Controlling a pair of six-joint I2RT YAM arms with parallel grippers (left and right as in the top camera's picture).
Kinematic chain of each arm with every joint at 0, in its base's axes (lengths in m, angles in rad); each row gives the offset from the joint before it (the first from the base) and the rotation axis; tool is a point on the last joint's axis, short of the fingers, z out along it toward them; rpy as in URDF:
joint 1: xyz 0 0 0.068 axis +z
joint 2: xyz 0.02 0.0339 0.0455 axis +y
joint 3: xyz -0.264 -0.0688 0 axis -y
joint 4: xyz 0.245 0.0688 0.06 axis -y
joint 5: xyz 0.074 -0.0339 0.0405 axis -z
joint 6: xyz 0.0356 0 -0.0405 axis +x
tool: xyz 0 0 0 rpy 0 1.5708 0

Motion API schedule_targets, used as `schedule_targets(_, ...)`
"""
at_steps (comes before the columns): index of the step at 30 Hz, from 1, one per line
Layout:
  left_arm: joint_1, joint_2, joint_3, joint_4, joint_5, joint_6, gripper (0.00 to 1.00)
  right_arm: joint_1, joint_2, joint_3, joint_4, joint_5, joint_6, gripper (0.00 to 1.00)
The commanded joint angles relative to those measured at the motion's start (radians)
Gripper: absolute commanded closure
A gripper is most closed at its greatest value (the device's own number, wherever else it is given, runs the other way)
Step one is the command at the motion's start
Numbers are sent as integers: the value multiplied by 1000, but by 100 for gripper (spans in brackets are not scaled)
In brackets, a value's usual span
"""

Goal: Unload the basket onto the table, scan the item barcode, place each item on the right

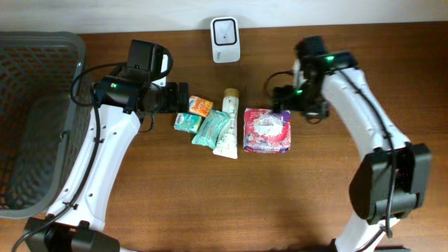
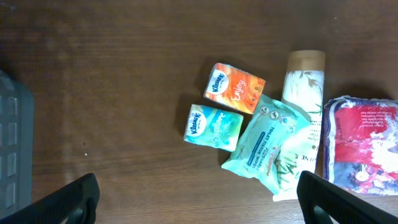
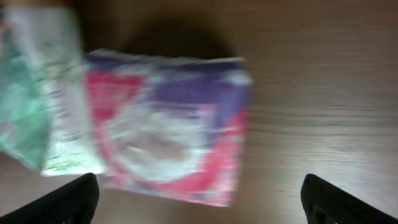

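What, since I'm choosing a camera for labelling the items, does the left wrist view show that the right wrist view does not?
Only left wrist: an orange Kleenex pack, a teal Kleenex pack, and the grey basket at the left edge. Only right wrist: the pink-and-purple pack whole, with bare wooden table beyond it, all blurred. Both: that pack (cut off in the left wrist view), the green wipes pack and the white tube.

Matt dark wood table [image 1: 210, 203], glossy plastic pink pack [image 1: 267, 130], grey plastic mesh basket [image 1: 35, 56]
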Motion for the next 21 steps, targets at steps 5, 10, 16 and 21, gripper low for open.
schedule_targets(5,0,-1,2,-1,-3,5,1,-108,3,-293,201,-391,-260,5)
schedule_targets(10,0,-2,2,-1,-3,5,1,-107,3,-531,529,-431,-93,48)
schedule_targets(16,0,-2,2,-1,-3,5,1,-108,3,-375,800,-737,200,96)
schedule_targets(21,0,-2,2,-1,-3,5,1,-51,4,-177,1117,-496,556,96)
